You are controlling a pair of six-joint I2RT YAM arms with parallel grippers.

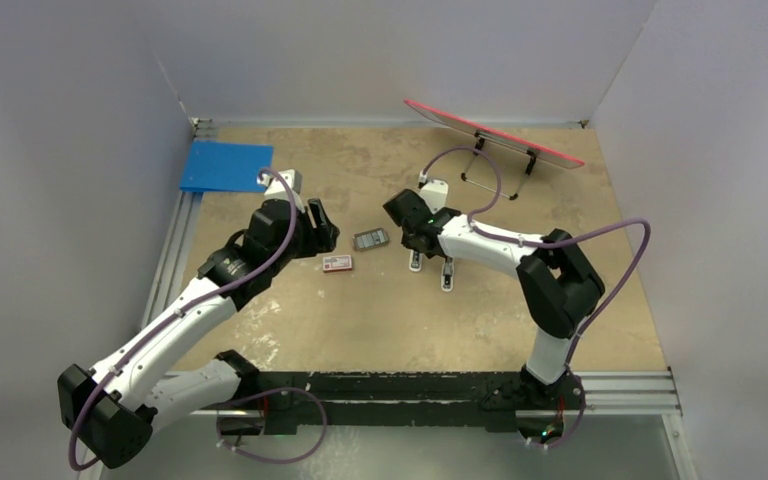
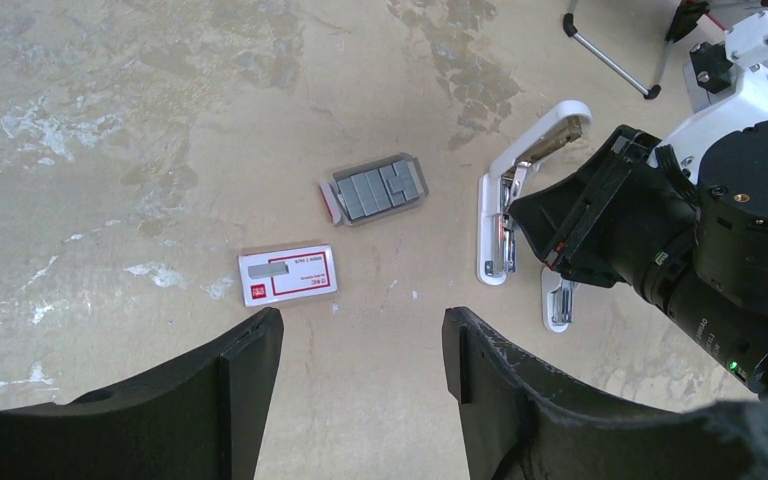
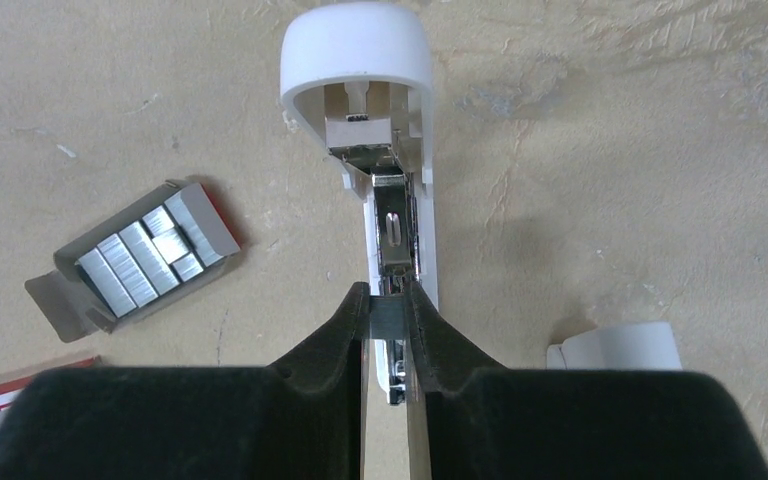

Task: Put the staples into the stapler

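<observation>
Pinching a strip of staples (image 3: 385, 318), the right gripper (image 3: 388, 294) is closed on it over the open stapler (image 3: 358, 50) mid-table, just right of the staple tray (image 3: 205, 215). Further left, the left gripper (image 2: 358, 328) hovers agape above the red-and-white box (image 2: 288, 275).

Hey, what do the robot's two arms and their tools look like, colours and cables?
The left arm and right arm share white links, chunky black joints and a thin purple cable looping alongside. The left tool and right tool have broad matte-black fingers tapering toward the tips. A small green light shows on the right wrist.
</observation>
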